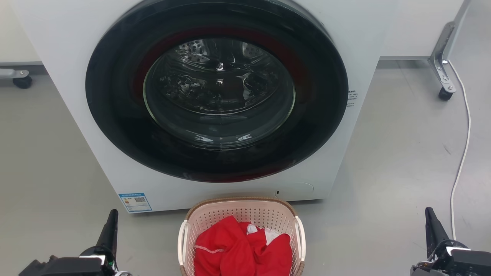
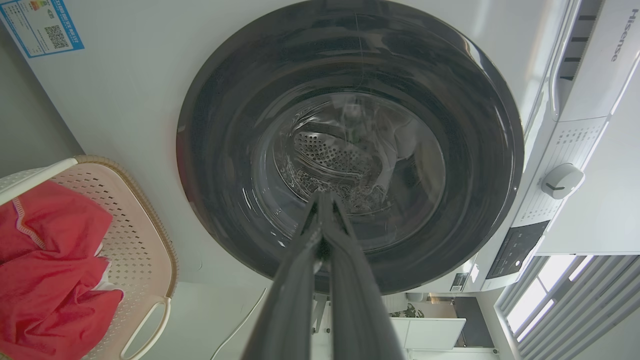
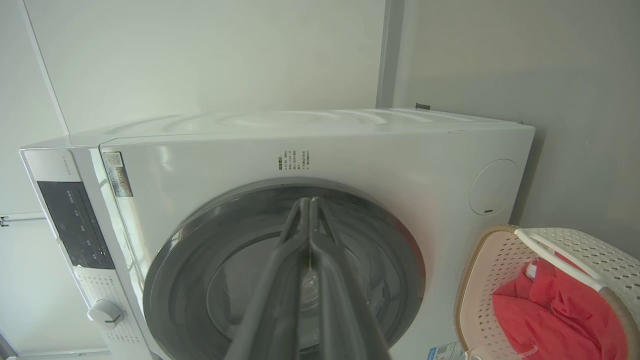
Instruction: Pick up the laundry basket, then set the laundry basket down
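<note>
Laundry basket (image 1: 230,211) sits on grey floor (image 1: 387,165) at bottom centre of the head view, with red clothing (image 1: 234,251) heaped inside (a bit of white cloth (image 1: 252,229) among it). Left gripper (image 1: 112,216) is at lower left and right gripper (image 1: 430,214) at lower right. Both are well apart from the basket, fingers pressed together at the tips, holding nothing. Just behind the basket, white washing machine (image 1: 57,76) takes the upper frame, its round dark door (image 1: 218,88) closed. White cable (image 1: 465,142) runs down the right edge.
</note>
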You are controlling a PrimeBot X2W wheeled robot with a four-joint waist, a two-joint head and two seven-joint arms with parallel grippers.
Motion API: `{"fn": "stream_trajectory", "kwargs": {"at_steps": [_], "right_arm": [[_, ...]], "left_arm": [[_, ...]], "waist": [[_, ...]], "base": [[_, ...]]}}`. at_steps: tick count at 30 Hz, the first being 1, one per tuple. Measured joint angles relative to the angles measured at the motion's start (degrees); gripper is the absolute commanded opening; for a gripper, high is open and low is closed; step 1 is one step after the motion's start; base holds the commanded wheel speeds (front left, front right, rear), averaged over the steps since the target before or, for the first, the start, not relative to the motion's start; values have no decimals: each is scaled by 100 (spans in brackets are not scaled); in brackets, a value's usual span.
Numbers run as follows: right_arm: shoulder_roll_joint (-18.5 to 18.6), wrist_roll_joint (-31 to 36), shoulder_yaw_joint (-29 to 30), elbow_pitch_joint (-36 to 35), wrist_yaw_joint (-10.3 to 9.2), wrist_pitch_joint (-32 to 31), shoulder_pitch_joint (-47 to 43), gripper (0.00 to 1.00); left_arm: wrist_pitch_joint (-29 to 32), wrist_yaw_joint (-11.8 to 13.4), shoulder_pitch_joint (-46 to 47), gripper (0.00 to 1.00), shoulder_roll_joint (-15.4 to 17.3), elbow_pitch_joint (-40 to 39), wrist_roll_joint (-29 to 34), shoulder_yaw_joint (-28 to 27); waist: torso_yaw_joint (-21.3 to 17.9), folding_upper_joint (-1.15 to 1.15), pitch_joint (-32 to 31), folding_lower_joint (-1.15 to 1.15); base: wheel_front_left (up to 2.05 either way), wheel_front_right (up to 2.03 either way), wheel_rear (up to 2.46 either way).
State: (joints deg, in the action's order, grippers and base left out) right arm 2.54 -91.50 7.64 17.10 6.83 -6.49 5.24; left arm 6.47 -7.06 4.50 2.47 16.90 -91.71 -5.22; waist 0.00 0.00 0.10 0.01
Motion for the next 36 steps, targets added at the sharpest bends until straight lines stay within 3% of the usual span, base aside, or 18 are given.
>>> {"fn": "stream_trajectory", "kwargs": {"at_steps": [36], "right_arm": [[-1, -1, -1, 1, 0, 0, 0, 0]], "left_arm": [[0, 0, 0, 0, -1, 3, -1, 1]], "waist": [[0, 0, 0, -1]], "base": [[0, 0, 0]]}}
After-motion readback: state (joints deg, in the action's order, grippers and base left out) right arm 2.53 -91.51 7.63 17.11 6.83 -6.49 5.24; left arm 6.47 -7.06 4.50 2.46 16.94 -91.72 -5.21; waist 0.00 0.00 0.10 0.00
